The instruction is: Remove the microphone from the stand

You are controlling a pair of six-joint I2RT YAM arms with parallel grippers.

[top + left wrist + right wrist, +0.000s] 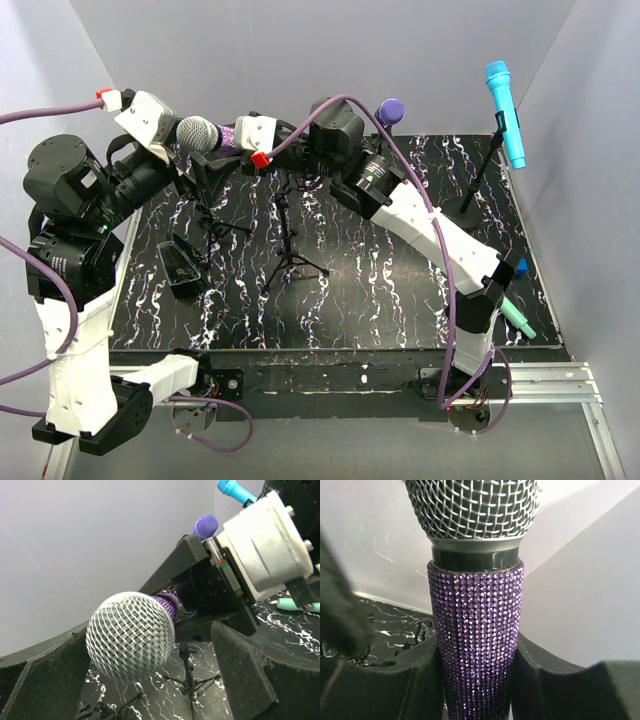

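The microphone (197,132) has a silver mesh head (130,635) and a purple rhinestone body (476,630). It hangs level above the table's far left. My right gripper (475,680) is shut on the purple body, a black finger (545,685) pressed to each side, and shows in the top view (232,140) just right of the head. My left gripper (145,680) is open, its fingers (245,670) standing wide on either side of the mesh head; in the top view it (180,143) comes in from the left. A black tripod stand (187,670) stands below with nothing in its top.
Two small tripod stands (290,245) (215,215) stand on the black marbled table (400,300). A cyan microphone (505,115) sits on a tall stand (478,190) at the far right. A purple microphone (390,110) shows behind my right arm; a teal one (517,318) lies near the right edge.
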